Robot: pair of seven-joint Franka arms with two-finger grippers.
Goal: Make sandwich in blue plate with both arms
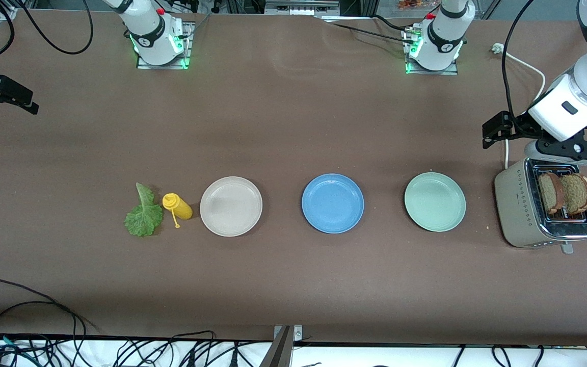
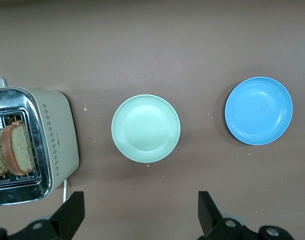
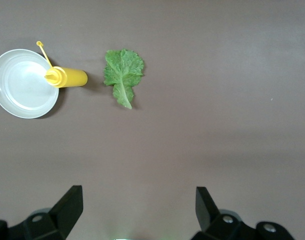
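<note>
The blue plate (image 1: 332, 203) lies bare at the table's middle; it also shows in the left wrist view (image 2: 258, 110). Two brown bread slices (image 1: 551, 192) (image 1: 577, 193) stand upright in the toaster (image 1: 520, 204) at the left arm's end, and show in the left wrist view (image 2: 17, 147). A green lettuce leaf (image 1: 143, 214) (image 3: 123, 72) lies flat toward the right arm's end. My left gripper (image 1: 576, 151) (image 2: 141, 215) hangs open and empty over the toaster's edge. My right gripper (image 1: 5, 94) (image 3: 137, 210) is open and empty, up over the right arm's end of the table.
A pale green plate (image 1: 434, 201) (image 2: 146, 128) lies between the blue plate and the toaster. A beige plate (image 1: 231, 206) (image 3: 23, 83) and a lying yellow squeeze bottle (image 1: 177, 206) (image 3: 67, 77) sit beside the lettuce. Cables run along the table's front edge.
</note>
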